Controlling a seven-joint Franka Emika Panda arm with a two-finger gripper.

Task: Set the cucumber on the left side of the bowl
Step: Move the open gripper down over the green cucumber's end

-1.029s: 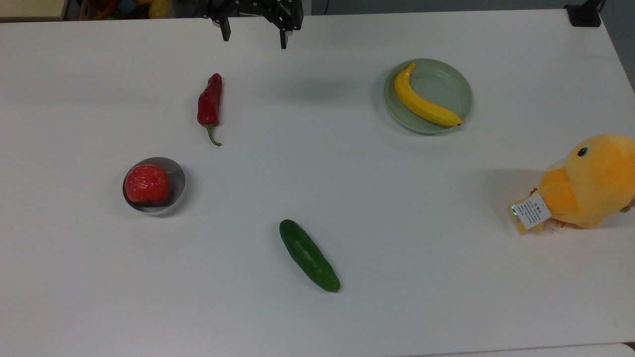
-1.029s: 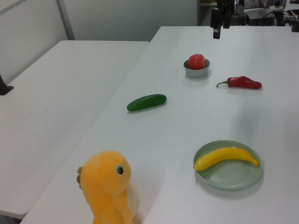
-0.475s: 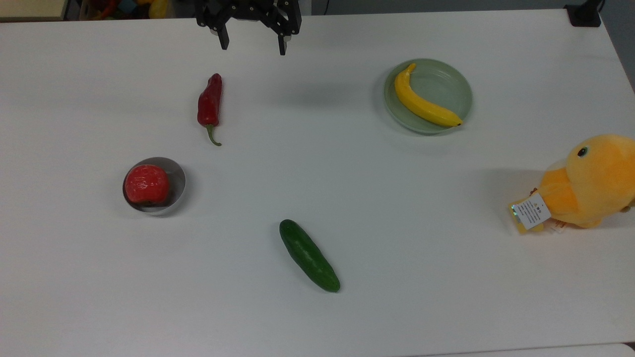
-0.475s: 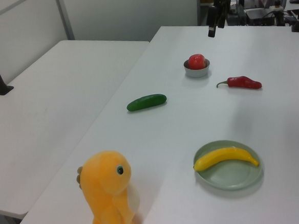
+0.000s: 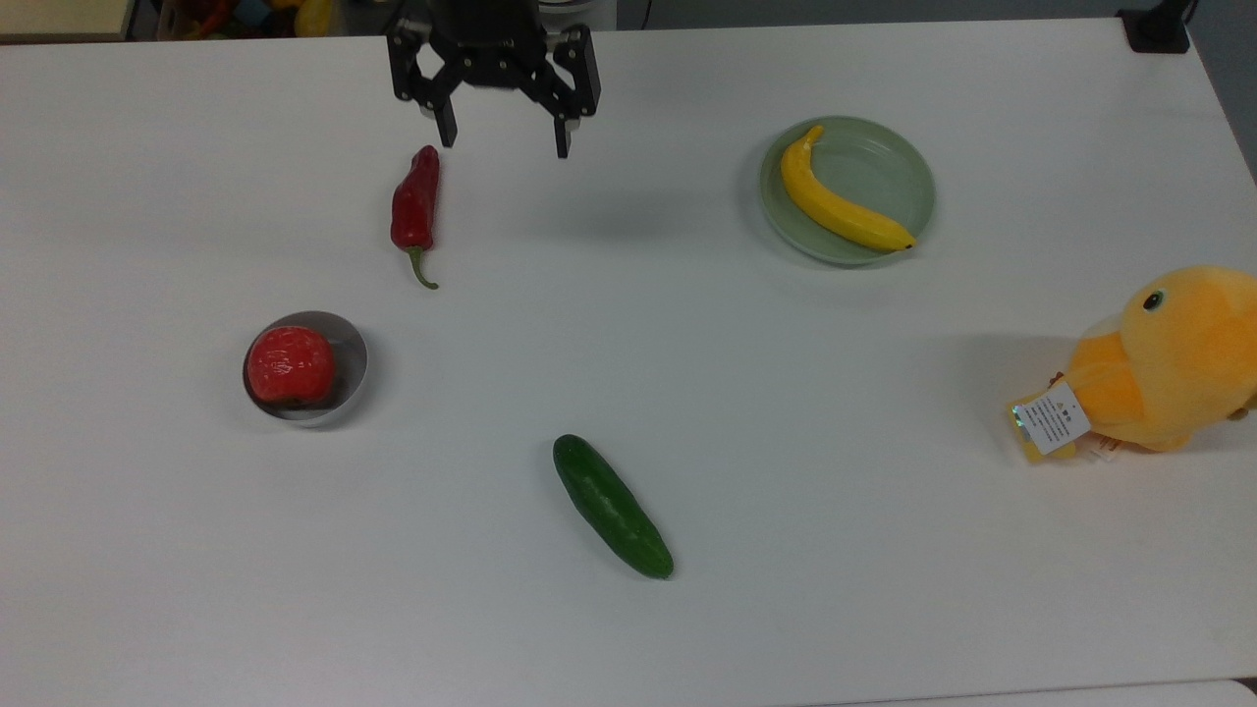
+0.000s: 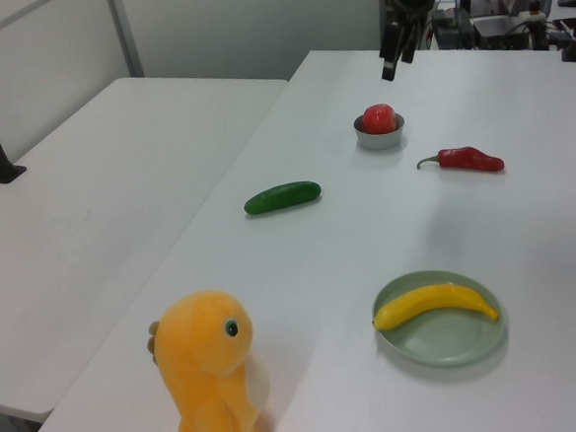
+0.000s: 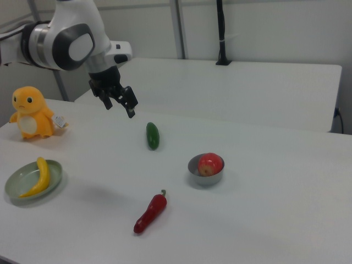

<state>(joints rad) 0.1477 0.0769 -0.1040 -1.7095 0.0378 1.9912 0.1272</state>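
The arm above the gripper (image 5: 501,137) is cut off by the upper edge of the top view, and in the left view the fingers overlap so the gap between them is hard to read. A red fruit (image 5: 290,365) fills the bowl (image 5: 349,378), hiding most of its inside.

Compared with a second ago, the gripper has come further into the top view, down from the upper edge toward the red chili pepper (image 5: 414,208). Its fingers are spread wide with nothing between them. The cucumber (image 5: 612,506) has not moved: it lies flat at lower centre of the top view, well apart from the bowl at middle left.

The surface is a plain white table (image 5: 687,393). A banana (image 5: 840,204) rests on a pale green plate (image 5: 899,172) at upper right, and an orange plush toy (image 5: 1169,358) sits at the right edge. The right view shows a second white table (image 7: 247,82) behind.
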